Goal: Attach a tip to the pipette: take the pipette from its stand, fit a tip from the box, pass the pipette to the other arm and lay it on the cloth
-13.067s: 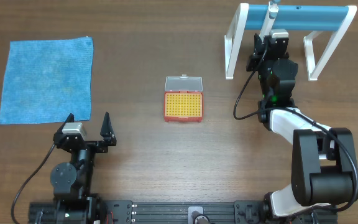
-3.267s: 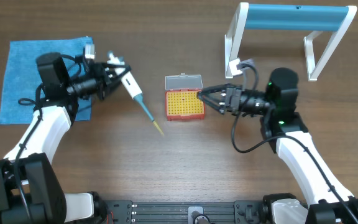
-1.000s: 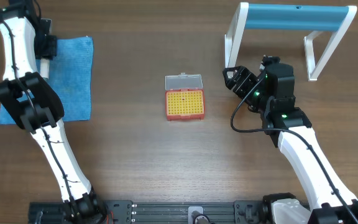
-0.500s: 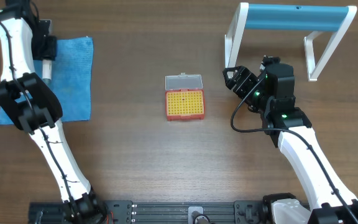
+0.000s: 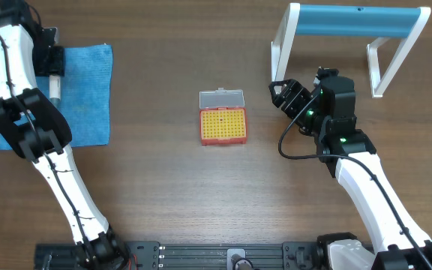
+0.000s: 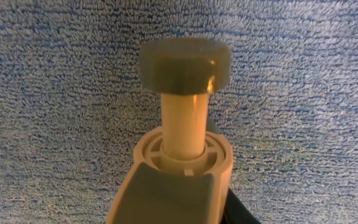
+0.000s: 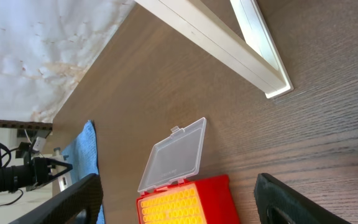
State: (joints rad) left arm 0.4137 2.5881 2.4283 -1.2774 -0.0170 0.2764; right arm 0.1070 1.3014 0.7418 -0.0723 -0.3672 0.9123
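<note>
Left hand [image 5: 49, 61], near the surface's far left corner, grasps the pipette [image 5: 53, 88] over the cloth [image 5: 85, 82], its long axis apparently running far-to-near, contact with the cloth indeterminate; the right hand [image 5: 280, 96], released, hangs well apart beside the stand [image 5: 358, 20].

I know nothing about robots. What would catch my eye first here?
Probably the bright red box of yellow tips, its lid open, in the middle of the wooden table. Next comes the blue cloth at the far left corner, where the left arm holds a pipette over it. The blue-and-white stand is at the far right, near the open right gripper.
</note>
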